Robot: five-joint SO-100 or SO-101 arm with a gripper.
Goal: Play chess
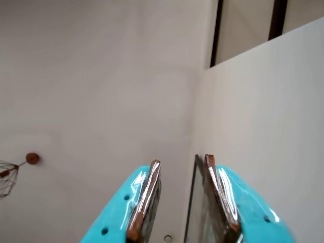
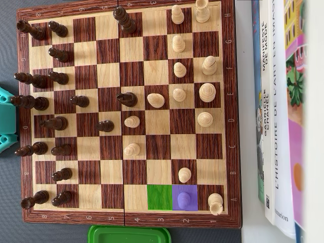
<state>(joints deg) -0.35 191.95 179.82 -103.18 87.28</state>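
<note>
Turquoise hand [image 1: 181, 164] sits closest to the wrist camera, fingers slightly apart, empty, aimed up at the ceiling. Overhead, only the arm's base [image 2: 6, 119] shows, left of the chessboard [image 2: 230, 101]. A purple-tinted pawn [image 2: 182, 199] stands beside a green square [image 2: 159, 197]. Risk: descending among crowded pieces could topple neighbours.

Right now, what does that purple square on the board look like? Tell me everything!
The purple square sits in the chessboard's bottom row in the overhead view, one square in from the right corner. It is tinted flat violet, beside a green square on its left. A pawn stands on it, tinted purple too. A light rook stands just right.
</note>
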